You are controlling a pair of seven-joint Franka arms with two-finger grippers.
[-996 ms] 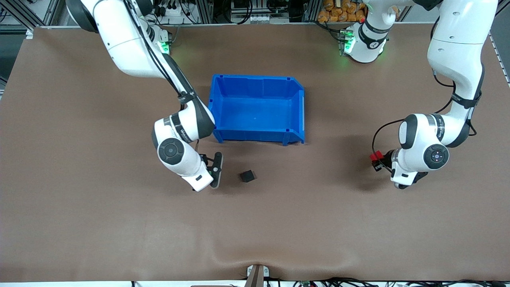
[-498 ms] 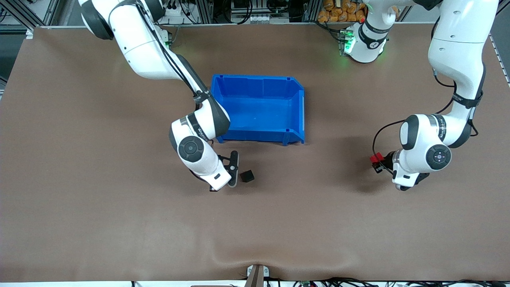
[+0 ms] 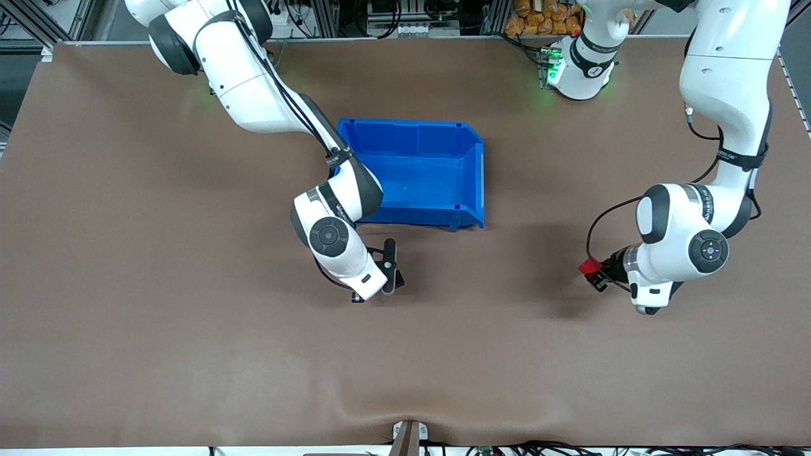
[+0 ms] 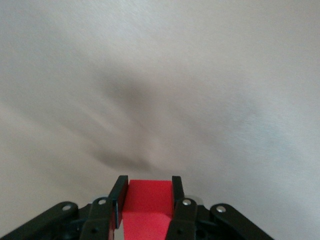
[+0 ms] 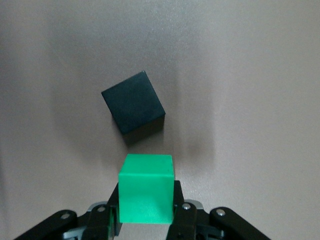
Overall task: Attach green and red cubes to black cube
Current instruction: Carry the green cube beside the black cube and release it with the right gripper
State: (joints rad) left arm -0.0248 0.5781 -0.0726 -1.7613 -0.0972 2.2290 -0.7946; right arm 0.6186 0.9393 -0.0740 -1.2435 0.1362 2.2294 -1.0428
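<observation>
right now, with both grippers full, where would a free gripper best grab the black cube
Probably from straight above, fingers on two opposite side faces of the black cube. It sits flat but rotated on the table, so turn the wrist to match. The green cube hangs just above it.

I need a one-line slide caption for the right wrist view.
Right gripper holds the green cube just above the tilted black cube on the brown table.

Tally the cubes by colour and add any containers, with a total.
Green cube, held in the right gripper: 1
Red cube, held in the left gripper: 1
Black cube, on the table: 1
Blue bin: 1
Total: 4
</observation>
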